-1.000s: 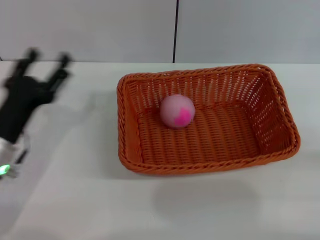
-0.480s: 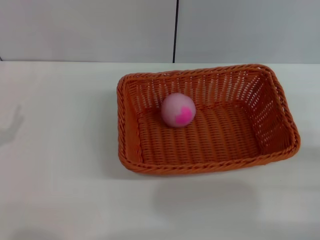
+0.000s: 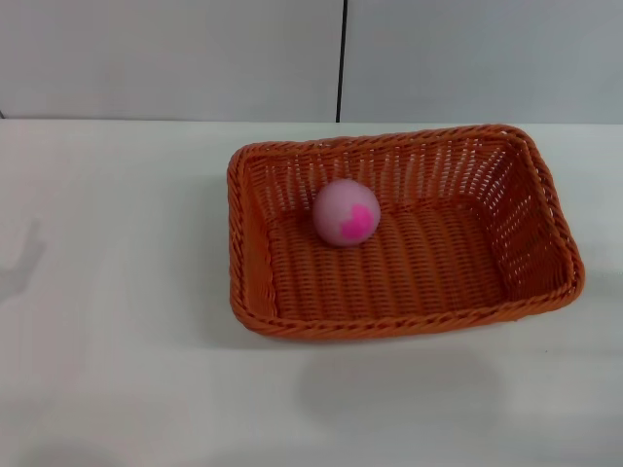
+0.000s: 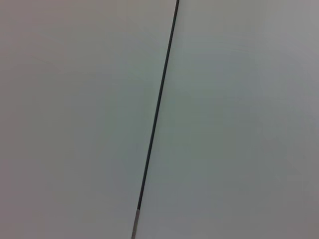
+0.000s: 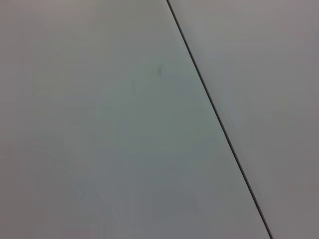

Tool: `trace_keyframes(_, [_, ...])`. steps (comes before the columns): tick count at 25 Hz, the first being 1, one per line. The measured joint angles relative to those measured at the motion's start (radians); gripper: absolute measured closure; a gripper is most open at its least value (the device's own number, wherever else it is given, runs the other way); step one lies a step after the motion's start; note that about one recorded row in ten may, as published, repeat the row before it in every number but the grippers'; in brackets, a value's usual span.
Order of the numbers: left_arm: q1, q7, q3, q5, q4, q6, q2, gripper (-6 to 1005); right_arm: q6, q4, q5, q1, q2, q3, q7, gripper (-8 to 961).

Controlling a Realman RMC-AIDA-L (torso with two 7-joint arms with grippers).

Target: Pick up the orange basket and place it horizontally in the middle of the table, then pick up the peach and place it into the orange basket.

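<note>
An orange basket sits lengthwise across the white table, its long sides running left to right in the head view and its braided rim facing up. The basket lies a little right of the table's middle, with bare tabletop open on its left and in front of it. Inside it rests the peach, a pink ball with a darker pink blotch turned toward the camera. The peach lies on the woven floor of the basket, left of the floor's centre and toward the far wall, apart from all four sides. Neither tool appears in the head view, so the peach's position relative to either one cannot be given, and whether each tool is wide or narrow cannot be told. The left wrist view shows only a pale grey panelled wall crossed by a thin dark seam; no fingers, basket or peach appear there. The right wrist view shows the same kind of pale wall with a dark seam running slantwise across it, and again no fingers. In the head view that wall stands behind the far edge of the table, its seam rising above the basket. No brand, label or writing can be read on the basket, the peach, the table or the wall.
</note>
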Motion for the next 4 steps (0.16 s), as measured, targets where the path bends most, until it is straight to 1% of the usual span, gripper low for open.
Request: trace_keyframes(4, [0.001,0.0,0.004,0.001,-0.002,0.001,-0.002,139,0.007,-0.002,0.001,-0.004,0.001,0.0,-0.004,343])
